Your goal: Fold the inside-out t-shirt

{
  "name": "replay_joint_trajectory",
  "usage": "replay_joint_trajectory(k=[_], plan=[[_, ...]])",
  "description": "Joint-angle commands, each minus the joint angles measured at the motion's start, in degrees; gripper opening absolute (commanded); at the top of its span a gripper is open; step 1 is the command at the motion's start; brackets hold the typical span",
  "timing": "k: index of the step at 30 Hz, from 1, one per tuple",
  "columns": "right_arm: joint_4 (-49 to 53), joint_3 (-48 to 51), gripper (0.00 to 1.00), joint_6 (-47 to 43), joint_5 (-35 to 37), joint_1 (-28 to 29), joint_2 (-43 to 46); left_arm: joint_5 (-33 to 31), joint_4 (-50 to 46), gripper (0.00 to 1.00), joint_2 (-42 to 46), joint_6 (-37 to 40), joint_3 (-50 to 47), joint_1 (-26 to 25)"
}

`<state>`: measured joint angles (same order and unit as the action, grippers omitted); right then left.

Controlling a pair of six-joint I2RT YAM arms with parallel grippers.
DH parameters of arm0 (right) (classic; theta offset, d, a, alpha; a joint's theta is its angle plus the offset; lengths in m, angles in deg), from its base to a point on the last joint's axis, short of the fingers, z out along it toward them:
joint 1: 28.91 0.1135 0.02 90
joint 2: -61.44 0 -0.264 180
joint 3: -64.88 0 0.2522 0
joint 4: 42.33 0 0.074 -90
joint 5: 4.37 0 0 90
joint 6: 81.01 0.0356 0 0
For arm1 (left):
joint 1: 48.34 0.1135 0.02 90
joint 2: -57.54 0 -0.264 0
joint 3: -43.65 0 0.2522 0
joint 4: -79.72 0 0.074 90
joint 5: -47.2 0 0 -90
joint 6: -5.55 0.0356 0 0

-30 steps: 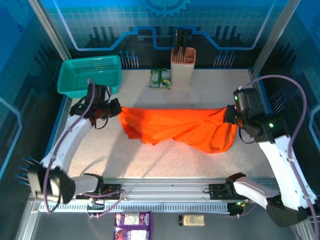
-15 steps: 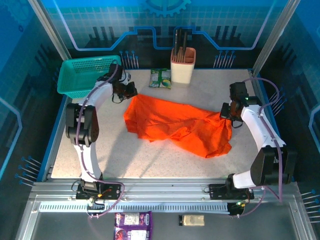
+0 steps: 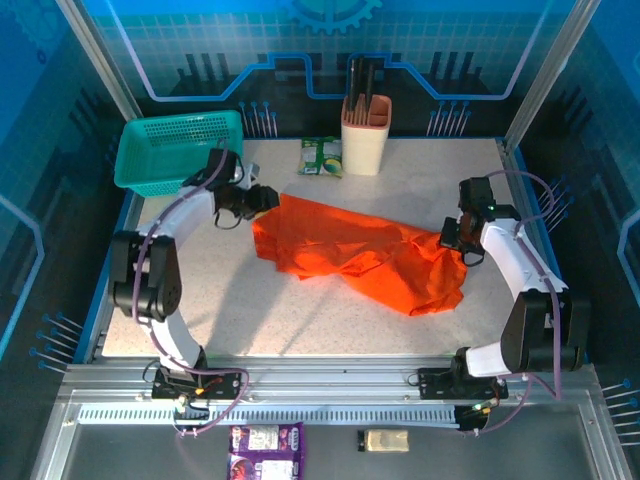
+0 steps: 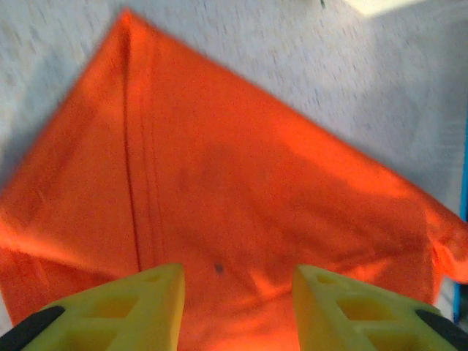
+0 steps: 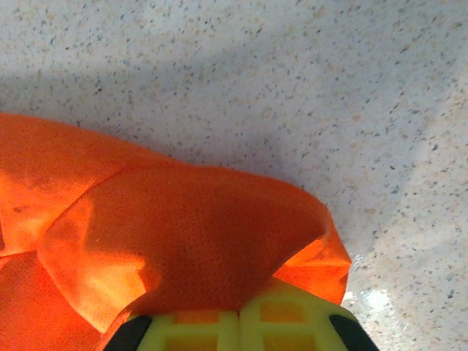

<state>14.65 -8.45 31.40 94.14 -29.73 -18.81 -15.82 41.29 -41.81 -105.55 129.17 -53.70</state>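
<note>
Right claw, tips together, half under a bunched orange t-shirt fold.

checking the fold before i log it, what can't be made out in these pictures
- Collar and sleeves of the t-shirt: top view, buried in its own folds.
- How much cloth the right jaws pinch: right wrist view, the bunched t-shirt covers their tips.
- Print on the green packet: top view, too small.
</note>
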Motion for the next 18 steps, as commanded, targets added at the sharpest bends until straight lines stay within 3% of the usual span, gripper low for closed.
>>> replay_joint_trajectory(k=[1,8,13,18], plan=[[-1.5,1.3,0.0,0.1,-2.5,-0.7,2.1,7.5,6.4,0.44,2.8,-2.6,-8.5,0.2],[-1.6,2.6,0.0,0.1,-4.7,-0.6,3.0,10.5,15.2,0.47,2.8,-5.4,-19.3,0.1],[-1.3,2.6,0.0,-0.5,-5.2,-0.6,3.2,12.0,18.7,0.49,-0.4,-6.7,-19.7,0.1],[-1.2,3.2,0.0,-0.1,-5.5,-0.5,4.6,9.4,16.3,0.53,-3.0,-5.8,-17.9,-0.1]])
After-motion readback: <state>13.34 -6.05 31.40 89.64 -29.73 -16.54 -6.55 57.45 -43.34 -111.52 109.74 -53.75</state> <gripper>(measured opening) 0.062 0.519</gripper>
